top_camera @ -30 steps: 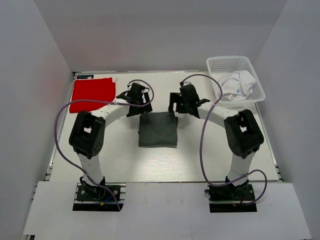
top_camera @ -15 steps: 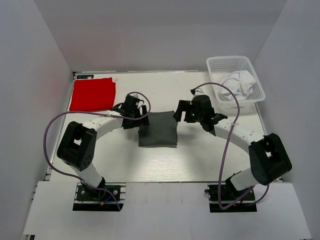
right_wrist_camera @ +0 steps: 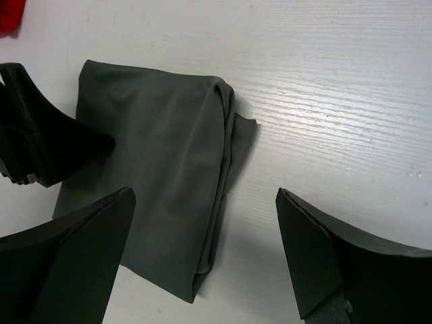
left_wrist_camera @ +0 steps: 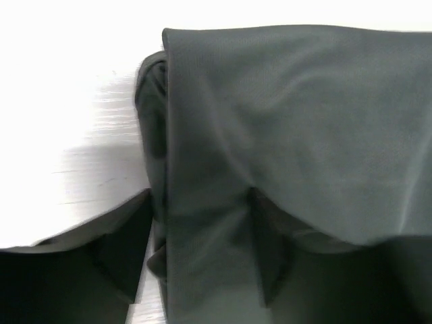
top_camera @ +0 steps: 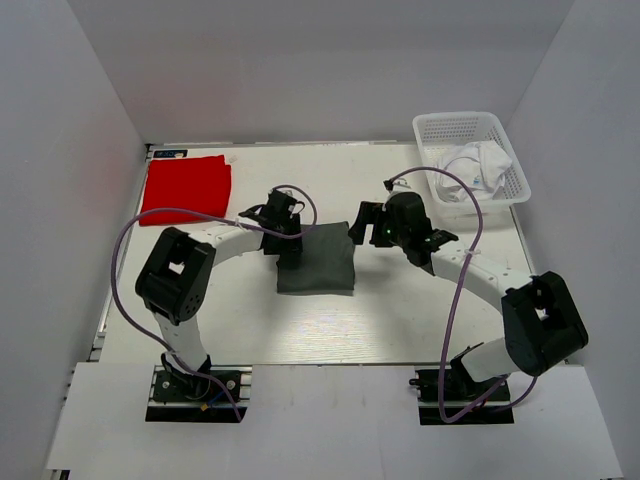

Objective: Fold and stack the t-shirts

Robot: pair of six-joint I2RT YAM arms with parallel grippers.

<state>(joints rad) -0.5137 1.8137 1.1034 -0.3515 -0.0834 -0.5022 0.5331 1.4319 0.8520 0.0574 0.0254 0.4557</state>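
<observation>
A dark grey-green t-shirt [top_camera: 316, 262] lies folded in a rectangle at the table's middle. My left gripper [top_camera: 290, 240] is at its upper left edge. In the left wrist view the gripper [left_wrist_camera: 200, 196] has its jaws apart, straddling that folded edge, with the cloth [left_wrist_camera: 304, 121] lying between and under the fingers. My right gripper [top_camera: 365, 228] hovers open just off the shirt's upper right corner. In the right wrist view it [right_wrist_camera: 202, 196] spans the shirt's edge [right_wrist_camera: 155, 169] and bare table. A red t-shirt [top_camera: 186, 186] lies folded at the back left. A white t-shirt [top_camera: 475, 168] is crumpled in the basket.
The white mesh basket [top_camera: 470, 118] stands at the back right corner. Purple cables loop from both arms over the table. White walls close in the left, back and right sides. The left arm's dark fingers [right_wrist_camera: 47, 142] show in the right wrist view.
My left gripper has slid right onto the grey-green shirt's left edge and its jaws have narrowed. The right arm swung out to the right, its gripper staying near the shirt's upper right corner.
</observation>
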